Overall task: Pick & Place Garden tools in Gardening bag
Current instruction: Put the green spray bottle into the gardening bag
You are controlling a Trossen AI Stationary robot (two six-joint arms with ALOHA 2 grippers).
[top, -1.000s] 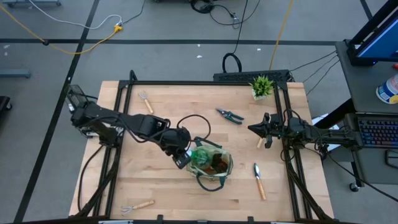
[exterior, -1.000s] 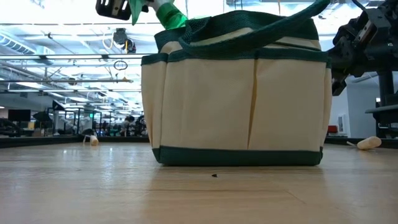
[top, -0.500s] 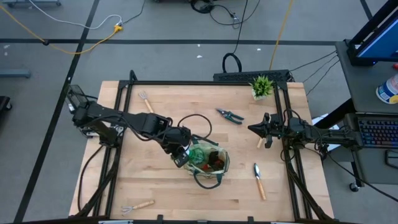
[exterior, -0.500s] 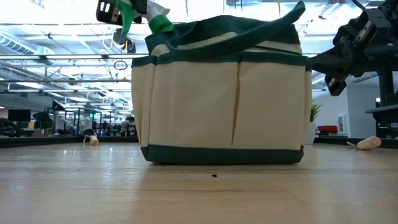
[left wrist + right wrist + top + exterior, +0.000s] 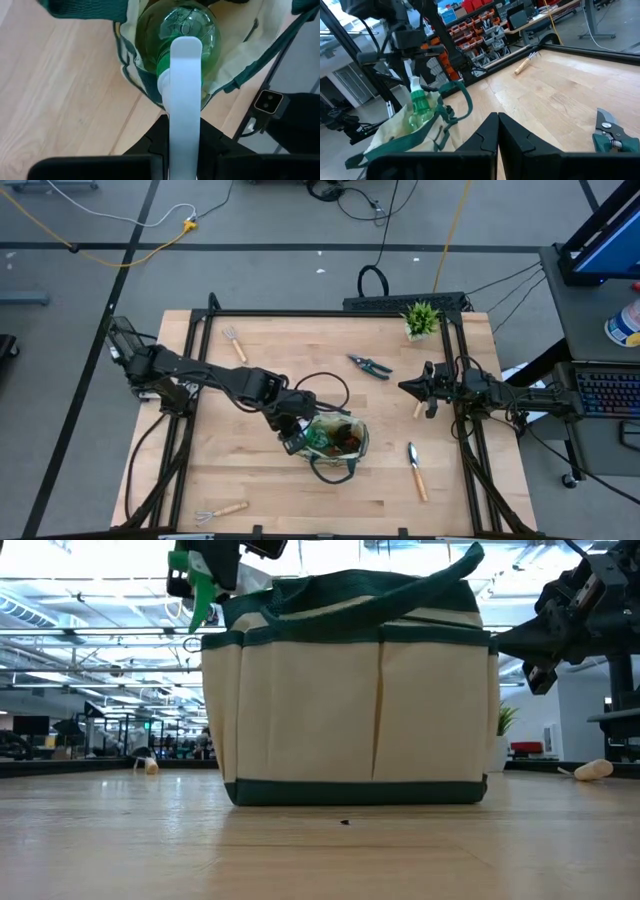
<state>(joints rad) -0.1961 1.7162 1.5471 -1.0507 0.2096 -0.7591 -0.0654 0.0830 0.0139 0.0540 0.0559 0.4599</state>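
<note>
The beige gardening bag [image 5: 338, 444] with dark green trim stands open in the middle of the table; it fills the low view [image 5: 350, 710]. My left gripper [image 5: 295, 436] is at the bag's left rim, shut on the green spray bottle [image 5: 177, 30], whose body is down inside the bag's mouth. Something red and dark [image 5: 350, 442] lies in the bag. My right gripper [image 5: 405, 387] is shut and empty, raised above the table's right side. Pruning shears [image 5: 370, 366], a trowel [image 5: 415, 470], a rake [image 5: 235, 342] and a fork [image 5: 222, 510] lie on the table. My left gripper pinches the bottle's white nozzle head [image 5: 185, 125] between its two fingers, one on each side. The fingers slant down from the table's left. The bottle points away from the gripper, its green body [image 5: 177, 35] inside the bag's opening, against the left rim.
A small potted plant [image 5: 421, 318] stands at the far right corner. A pale wooden handle [image 5: 418, 409] lies under my right arm. Black frame rails [image 5: 300, 313] run along the table's edges. A black cable [image 5: 320, 380] loops over the left arm near the bag.
My left gripper has carried the spray bottle down into the bag and a little toward the table's left edge. The bottle's green neck, earlier above the rim, is now hidden behind it. The bag has slid a little toward the left edge with it.
</note>
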